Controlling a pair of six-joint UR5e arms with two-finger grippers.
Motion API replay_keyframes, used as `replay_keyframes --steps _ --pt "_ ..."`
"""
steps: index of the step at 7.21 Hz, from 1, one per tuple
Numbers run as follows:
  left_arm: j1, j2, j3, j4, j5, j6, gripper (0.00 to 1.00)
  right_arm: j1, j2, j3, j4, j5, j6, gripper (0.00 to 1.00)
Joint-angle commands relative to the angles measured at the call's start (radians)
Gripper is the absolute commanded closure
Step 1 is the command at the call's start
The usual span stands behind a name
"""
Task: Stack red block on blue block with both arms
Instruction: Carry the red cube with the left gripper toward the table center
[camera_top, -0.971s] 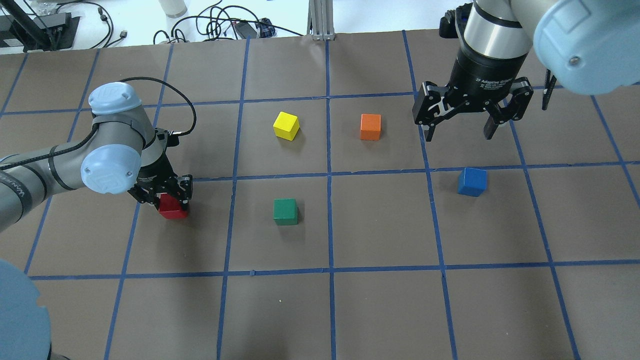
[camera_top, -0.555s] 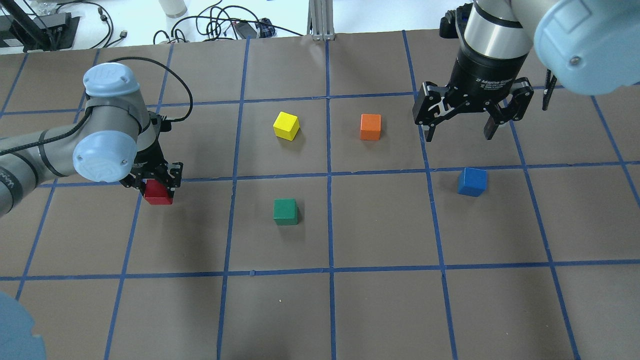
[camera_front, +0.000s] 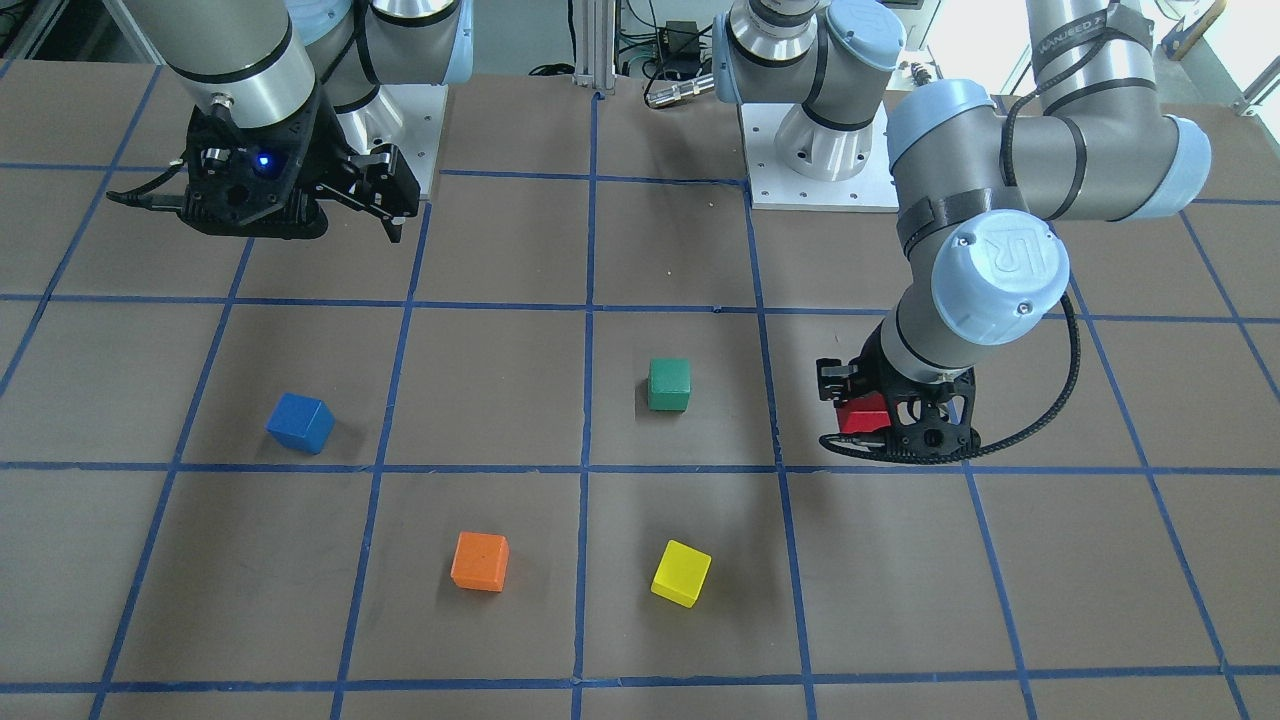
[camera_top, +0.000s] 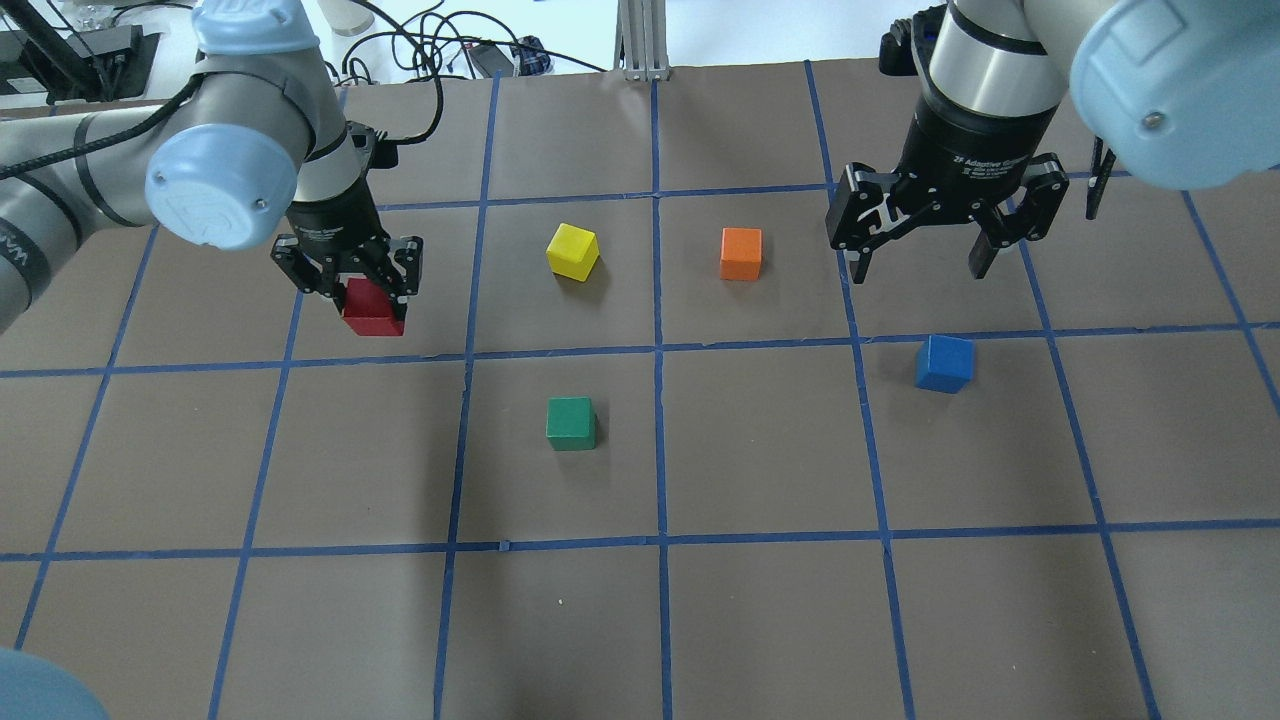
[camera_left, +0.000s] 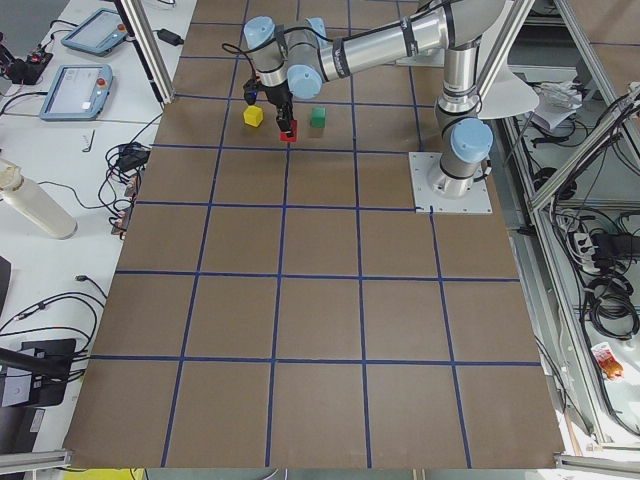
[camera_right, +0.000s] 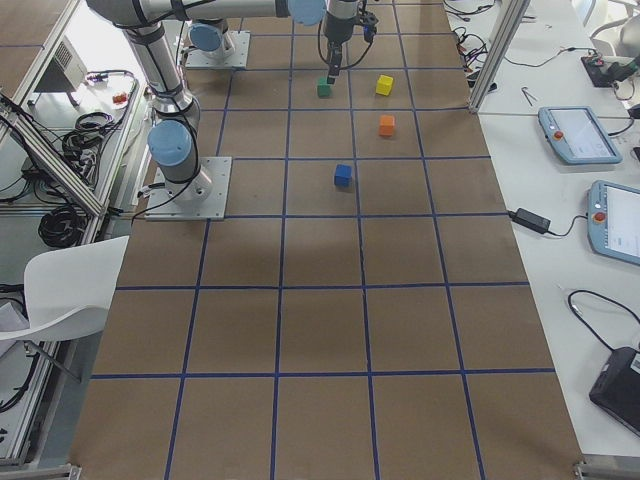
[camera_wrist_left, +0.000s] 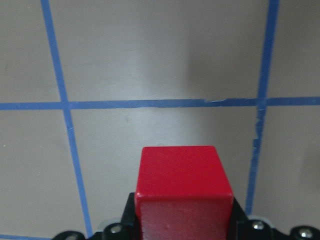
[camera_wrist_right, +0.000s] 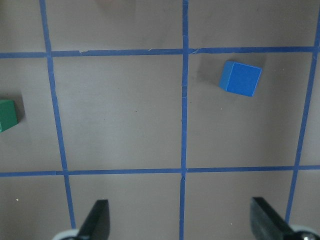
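The blue block (camera_top: 944, 363) lies unmoved on the table's right side, with nothing on it. Farther out on the left, the red block (camera_top: 374, 308) now hangs clear of the table, pinched in the left gripper (camera_top: 370, 295). It has risen and swung outward and slightly inward since a second ago, so I judge the pick done and the carry begun. Beyond the blue block, the right gripper (camera_top: 920, 262) hangs as before, spread and empty.

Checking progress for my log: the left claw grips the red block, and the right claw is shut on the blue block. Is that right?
No. The left claw does grip the red block, but the right claw is open and empty; the blue block lies apart from it, as the overhead exterior view shows.
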Motion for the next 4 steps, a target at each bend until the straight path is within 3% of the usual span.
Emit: replay_keyframes --steps 1,4 --pt "-0.084 -0.020 0.024 0.028 -0.117 -0.086 1.00 -0.001 -0.004 0.001 0.003 0.000 -0.003 0.00" --pt "-0.190 -0.083 0.024 0.114 -0.141 -0.142 1.00 -0.003 -0.003 0.001 0.026 0.000 -0.004 0.00"
